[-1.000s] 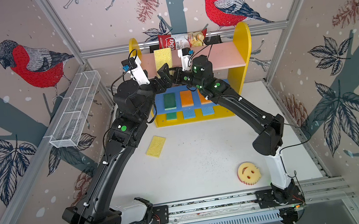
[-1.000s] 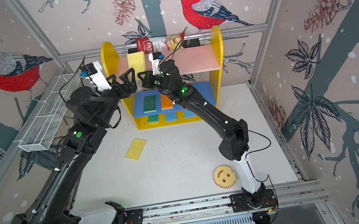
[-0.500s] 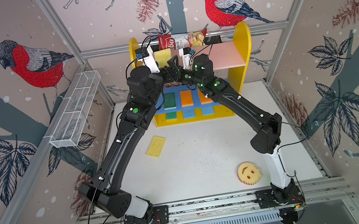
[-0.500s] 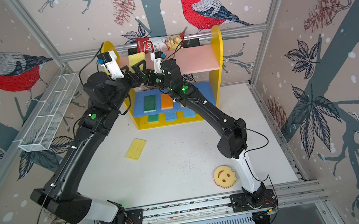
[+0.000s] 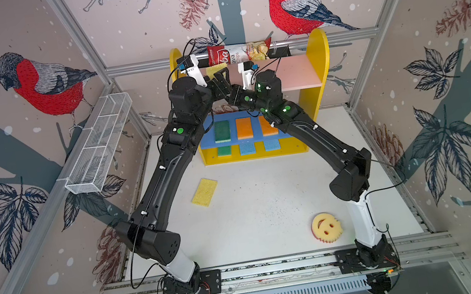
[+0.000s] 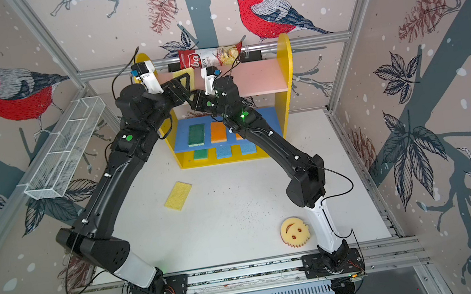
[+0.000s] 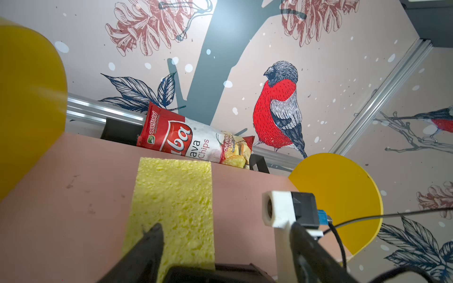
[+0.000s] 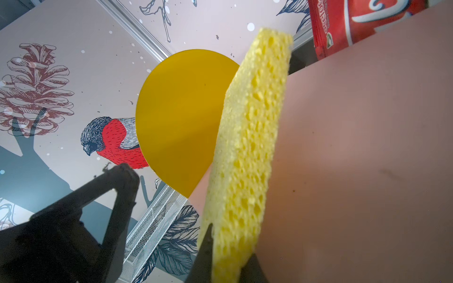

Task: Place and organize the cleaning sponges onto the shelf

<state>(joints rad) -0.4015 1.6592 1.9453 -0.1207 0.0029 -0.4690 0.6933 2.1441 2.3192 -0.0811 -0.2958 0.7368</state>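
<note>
My right gripper (image 8: pixel 230 245) is shut on the lower end of a yellow sponge (image 8: pixel 250 137), which stands on edge over the pink top board (image 5: pixel 299 73) of the shelf (image 5: pixel 320 57). My left gripper (image 7: pixel 226 230) is open beside it, one finger (image 7: pixel 149 247) in front of the sponge's (image 7: pixel 174 196) face and the other well clear. A green and two orange sponges (image 5: pixel 244 127) lie on the blue middle board. On the base are a green and two blue ones (image 5: pixel 247 148). Another yellow sponge (image 5: pixel 205 191) and the smiley sponge (image 5: pixel 327 227) lie on the table.
A red-and-white chips bag (image 5: pixel 238 53) lies across a black basket (image 5: pixel 277 52) behind the shelf top. A white wire basket (image 5: pixel 99 142) hangs on the left wall. Both arms meet over the shelf's left half.
My left arm has swung right and forward at the shelf top, bringing its open jaws to the sponge held by the right gripper. The right arm has barely moved.
</note>
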